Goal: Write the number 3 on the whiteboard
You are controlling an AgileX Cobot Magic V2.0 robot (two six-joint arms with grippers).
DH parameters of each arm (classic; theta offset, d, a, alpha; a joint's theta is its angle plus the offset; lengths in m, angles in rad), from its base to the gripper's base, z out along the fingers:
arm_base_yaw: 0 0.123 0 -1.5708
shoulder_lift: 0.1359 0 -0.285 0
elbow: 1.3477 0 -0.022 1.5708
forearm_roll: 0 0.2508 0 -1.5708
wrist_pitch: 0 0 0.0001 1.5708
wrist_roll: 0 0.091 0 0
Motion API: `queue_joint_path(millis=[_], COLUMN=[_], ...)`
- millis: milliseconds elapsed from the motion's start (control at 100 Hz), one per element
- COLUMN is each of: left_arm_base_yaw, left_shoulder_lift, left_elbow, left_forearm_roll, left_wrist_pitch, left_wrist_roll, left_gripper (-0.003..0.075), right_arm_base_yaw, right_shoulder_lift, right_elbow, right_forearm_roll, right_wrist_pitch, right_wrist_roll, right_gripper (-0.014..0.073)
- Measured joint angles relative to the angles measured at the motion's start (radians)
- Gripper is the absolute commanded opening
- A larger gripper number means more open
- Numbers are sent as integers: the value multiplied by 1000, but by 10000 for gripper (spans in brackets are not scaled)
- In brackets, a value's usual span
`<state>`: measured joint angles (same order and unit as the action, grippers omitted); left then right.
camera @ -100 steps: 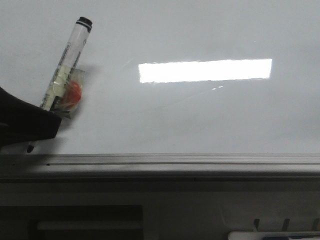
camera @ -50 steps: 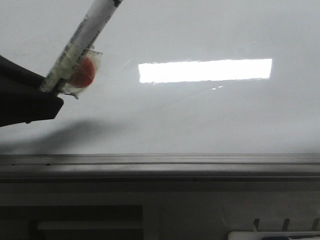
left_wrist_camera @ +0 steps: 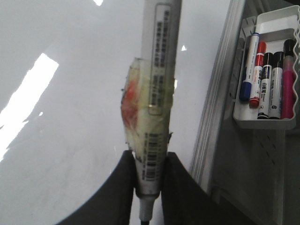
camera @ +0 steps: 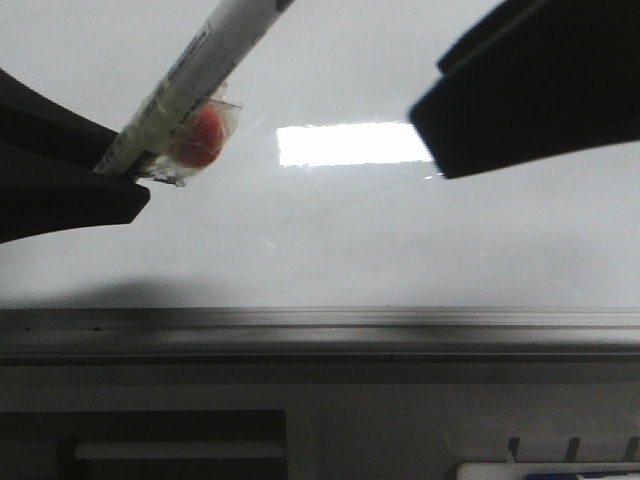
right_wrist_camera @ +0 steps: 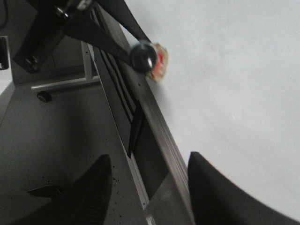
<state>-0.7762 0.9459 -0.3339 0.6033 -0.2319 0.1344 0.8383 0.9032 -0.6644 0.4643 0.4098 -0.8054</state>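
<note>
Two grippers are seen over the whiteboard (camera: 330, 240). A marker (left_wrist_camera: 157, 93), wrapped in tape with an orange lump (camera: 205, 135), is clamped by the left gripper (left_wrist_camera: 149, 168). The right gripper (right_wrist_camera: 150, 187) is spread wide, holding nothing. No 3 is seen on the board

Whiteboard (camera: 400, 240) pale grey-white; marker (left_wrist_camera: 157, 93) white, barcoded.
</note>
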Motion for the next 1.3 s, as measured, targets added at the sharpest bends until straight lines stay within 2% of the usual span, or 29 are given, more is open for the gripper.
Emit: queue_joint_path(millis=[180, 560, 640, 790, 920, 1010, 1140, 1180, 1230, 1300], left_arm_base_yaw=[0, 0, 0, 0, 0, 0, 0, 0, 0, 0], left_shoulder_lift=[0, 4, 4, 4, 4, 4, -2, -11, -24, -49], left_elbow=[0, 0, 0, 0, 2, 2, 2, 2, 2, 2], left_forearm_roll=[22, 27, 27, 33, 36, 36, 29, 16, -6, -39], left_wrist_pitch=[-1, -2, -2, -2, -2, -2, -2, 0, 0, 2], left_wrist_roll=[0, 0, 0, 2, -2, -2, 0, 0, 0, 0], left_gripper=[-20, -20, -20, -20, -11, 60, 280, 323, 358, 356], right_arm_base_yaw=[88, 123, 123, 123, 123, 123, 123, 123, 123, 123], right_shoulder_lift=[90, 249, 264, 272, 272, 272, 272, 272, 272, 272], right_elbow=[-49, -167, -176, -176, -176, -176, -176, -176, -178, -178], right_forearm_roll=[0, 0, 0, 0, -13, -15, -15, -13, -9, -3], right_wrist_pitch=[-115, -124, -119, -112, -120, -120, -120, -120, -120, -120], right_wrist_roll=[0, 0, -1, -1, -2, -5, -5, -5, -5, -5], right_gripper=[387, 384, 297, -67, -61, -61, -61, -61, -61, -61])
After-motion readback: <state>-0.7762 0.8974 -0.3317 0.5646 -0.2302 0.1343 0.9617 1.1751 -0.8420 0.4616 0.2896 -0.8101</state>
